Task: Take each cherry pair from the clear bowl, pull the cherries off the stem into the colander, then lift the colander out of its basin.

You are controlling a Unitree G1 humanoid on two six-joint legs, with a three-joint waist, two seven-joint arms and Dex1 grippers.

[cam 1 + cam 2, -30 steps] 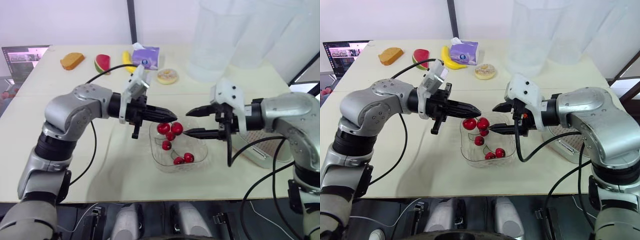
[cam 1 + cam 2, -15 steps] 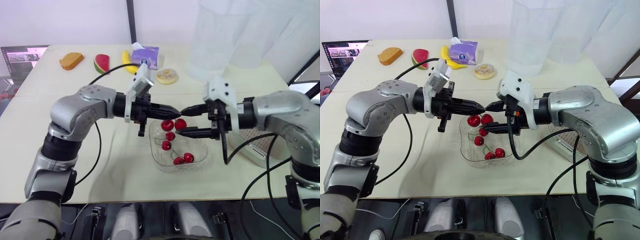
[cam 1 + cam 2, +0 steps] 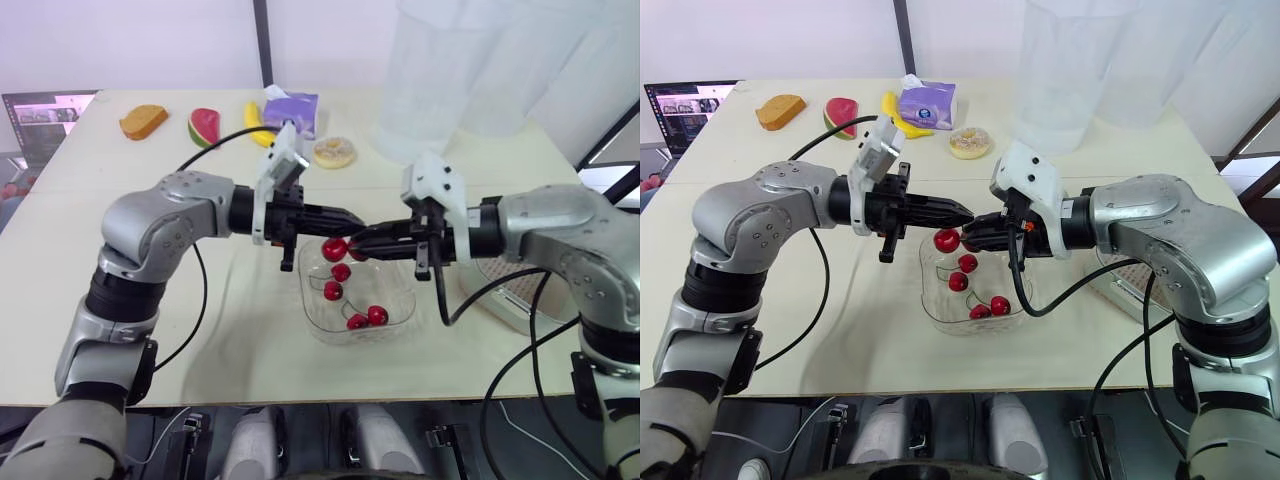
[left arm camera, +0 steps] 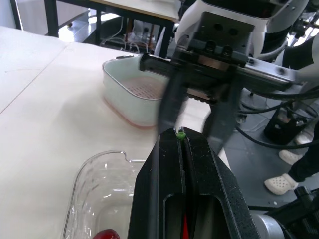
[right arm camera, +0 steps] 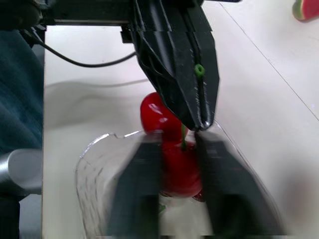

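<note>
My left gripper [image 3: 352,221] is shut on the green stem [image 4: 181,134] of a cherry pair, held just above the clear bowl [image 3: 398,326]. One red cherry [image 3: 334,249] hangs free below it. The other cherry [image 5: 177,168] sits between the fingers of my right gripper [image 3: 366,245], which is closing on it and meets the left gripper tip to tip. Several more cherries [image 3: 358,321] lie in the bowl. The pink colander [image 4: 147,90] sits in its white basin [image 3: 519,297] to the right of the bowl, behind my right arm.
At the table's far side lie a bread slice [image 3: 145,122], a watermelon slice [image 3: 204,127], a banana [image 3: 256,124], a purple tissue pack [image 3: 292,113] and a doughnut [image 3: 335,152]. A laptop [image 3: 45,120] stands at the far left. White translucent sheeting [image 3: 470,70] hangs at the back right.
My right gripper has moved left to meet the left gripper and is closing on one cherry of the pair. The left gripper has shifted slightly right, still holding the stem.
</note>
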